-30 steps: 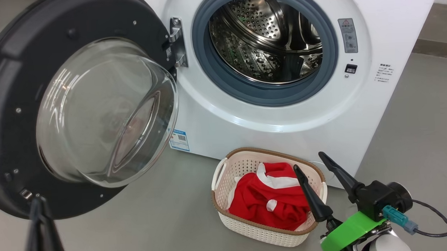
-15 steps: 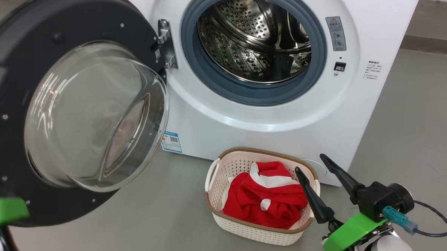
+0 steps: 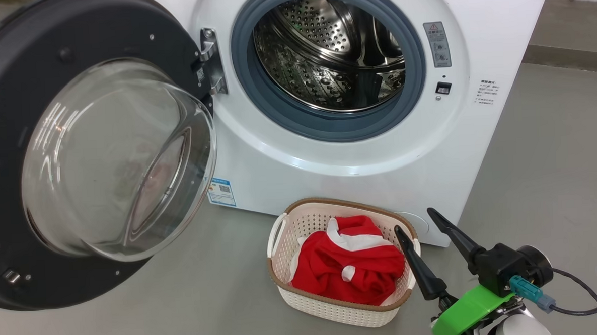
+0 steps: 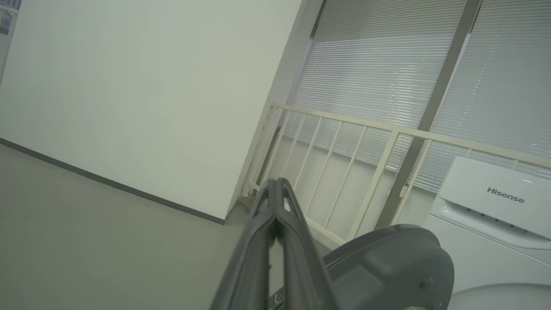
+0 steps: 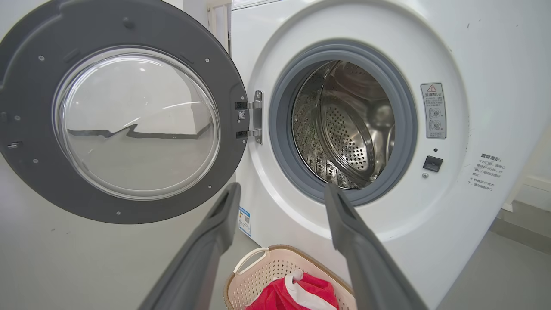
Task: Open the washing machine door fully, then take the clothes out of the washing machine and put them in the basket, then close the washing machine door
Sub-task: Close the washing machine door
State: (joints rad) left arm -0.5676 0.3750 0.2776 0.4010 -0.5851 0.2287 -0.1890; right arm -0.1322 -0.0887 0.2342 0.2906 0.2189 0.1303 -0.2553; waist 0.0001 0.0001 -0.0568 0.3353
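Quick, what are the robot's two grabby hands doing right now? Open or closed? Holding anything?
Left gripper: jaws shut, holding nothing.
Right gripper: jaws open, holding nothing.

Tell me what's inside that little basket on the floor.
Red clothes with white trim lie heaped in the basket. They cover most of its floor, so anything beneath them is hidden.

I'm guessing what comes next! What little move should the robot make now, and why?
Probably swing the left hand against the washing machine door to start pushing it shut. The clothes already lie in the basket, the drum looks empty, and the door stands wide open.
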